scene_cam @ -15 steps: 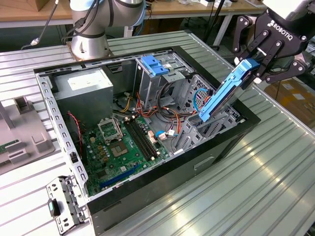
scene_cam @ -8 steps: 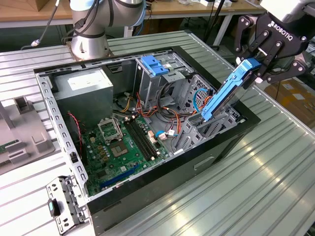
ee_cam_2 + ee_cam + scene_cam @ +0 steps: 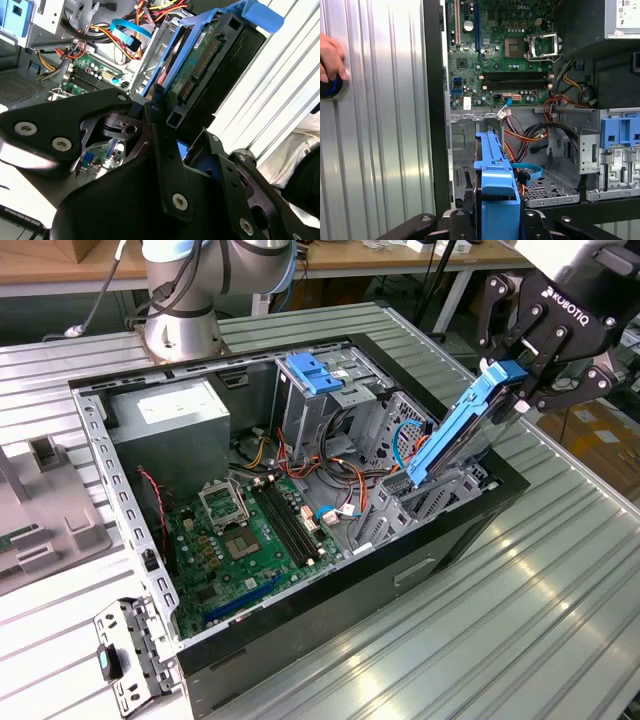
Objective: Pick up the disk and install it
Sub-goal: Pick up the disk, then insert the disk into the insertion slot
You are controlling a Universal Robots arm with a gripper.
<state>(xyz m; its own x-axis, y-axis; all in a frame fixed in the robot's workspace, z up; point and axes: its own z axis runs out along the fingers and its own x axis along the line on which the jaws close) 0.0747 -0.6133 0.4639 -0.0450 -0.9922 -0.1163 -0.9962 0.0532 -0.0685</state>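
The disk (image 3: 458, 435) is a flat drive in a blue plastic carrier, held tilted with its upper end toward the exterior view's right. Its lower end is just over the metal drive bay (image 3: 437, 498) at the near right corner of the open computer case (image 3: 360, 575). My gripper (image 3: 516, 390) is shut on the disk's upper end. In the second wrist view the disk (image 3: 200, 62) shows its circuit board and connector beyond my fingers (image 3: 165, 135). In the first wrist view the disk's blue carrier (image 3: 495, 172) runs edge-on from my gripper (image 3: 497, 220) toward the case.
The case holds a green motherboard (image 3: 240, 540), a grey power-supply box (image 3: 170, 415), a tall cage with a blue bracket (image 3: 314, 373) and loose cables (image 3: 345, 495). A person's hand (image 3: 330, 57) rests on a round button on the ribbed table. A grey fixture (image 3: 45, 510) lies at the exterior view's left.
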